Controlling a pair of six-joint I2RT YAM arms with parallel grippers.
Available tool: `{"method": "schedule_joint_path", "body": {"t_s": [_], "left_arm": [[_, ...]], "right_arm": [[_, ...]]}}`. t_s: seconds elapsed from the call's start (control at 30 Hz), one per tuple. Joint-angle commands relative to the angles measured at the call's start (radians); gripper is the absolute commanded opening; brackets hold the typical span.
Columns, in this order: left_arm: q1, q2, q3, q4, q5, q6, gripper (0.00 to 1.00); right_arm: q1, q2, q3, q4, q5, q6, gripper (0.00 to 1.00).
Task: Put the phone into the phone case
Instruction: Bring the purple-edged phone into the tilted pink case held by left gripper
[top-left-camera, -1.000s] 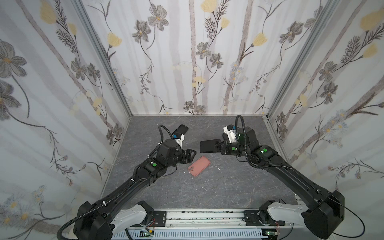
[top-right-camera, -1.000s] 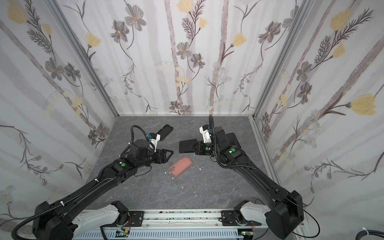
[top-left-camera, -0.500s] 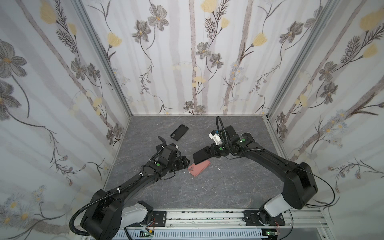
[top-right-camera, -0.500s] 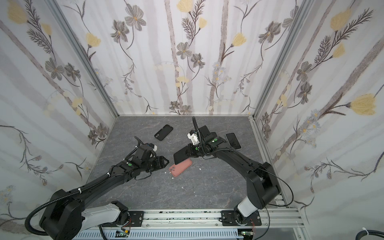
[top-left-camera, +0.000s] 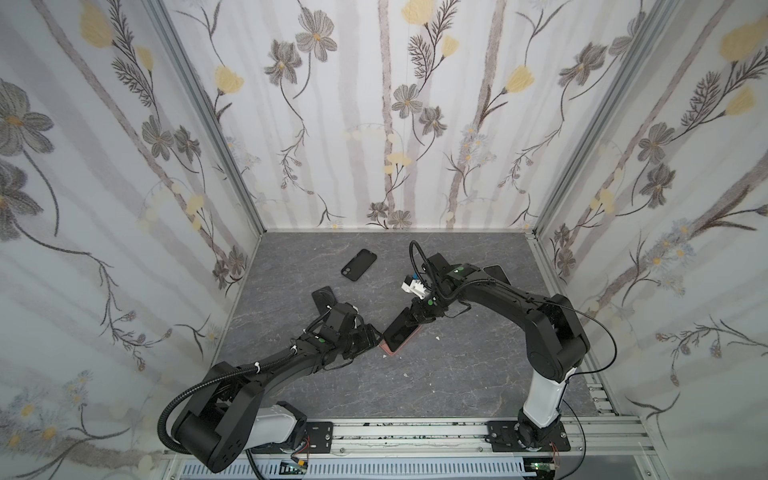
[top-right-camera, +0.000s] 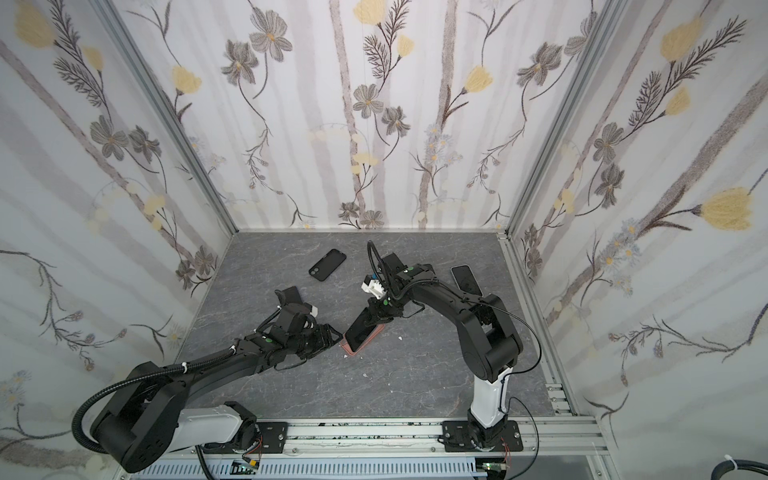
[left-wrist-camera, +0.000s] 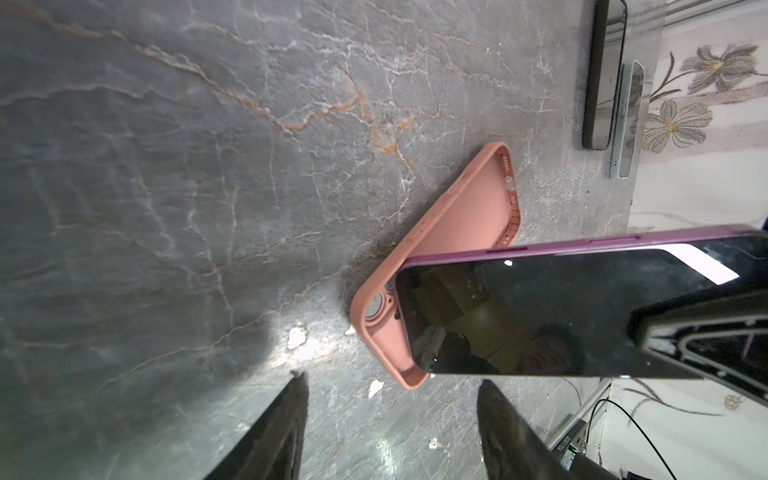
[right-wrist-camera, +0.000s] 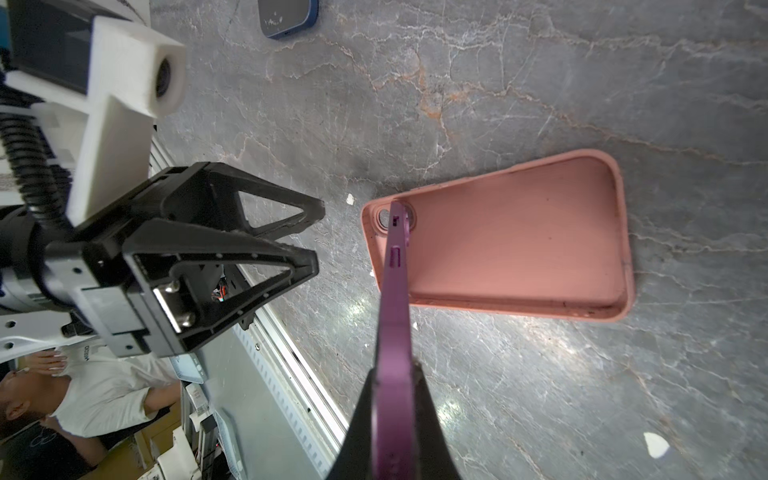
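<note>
One purple phone (left-wrist-camera: 540, 316) tilted over one pink case (left-wrist-camera: 465, 216).

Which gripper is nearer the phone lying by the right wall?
Right. The right gripper, shut on the purple phone, is toward the table's middle from the phone by the wall. The open left gripper sits farther off, beyond the pink case.

The purple-edged slab phone (top-left-camera: 400, 330) tilts over the pink silicone phone case (left-wrist-camera: 465, 220), which lies on the grey marbled surface (top-left-camera: 457, 374) — a black rectangular device (top-left-camera: 359, 265) lies behind them, well apart.
</note>
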Motion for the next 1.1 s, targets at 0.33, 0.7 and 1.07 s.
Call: {"method": "schedule_joint_path", "body": {"t_s": [0.33,0.7,1.07], "left_arm": [[-0.023,0.122,0.014,0.170,0.062,-0.073,0.61],[-0.024,0.213,0.052,0.254,0.070,-0.103,0.60],[-0.062,0.133,-0.020,0.283,0.018,-0.180,0.61]], "right_arm": [[0.002,-0.036,-0.102,0.101,0.010,0.094,0.00],[-0.002,-0.092,-0.239,0.204,-0.024,0.166,0.00],[-0.058,-0.207,-0.474,0.472,-0.045,0.339,0.00]]}}
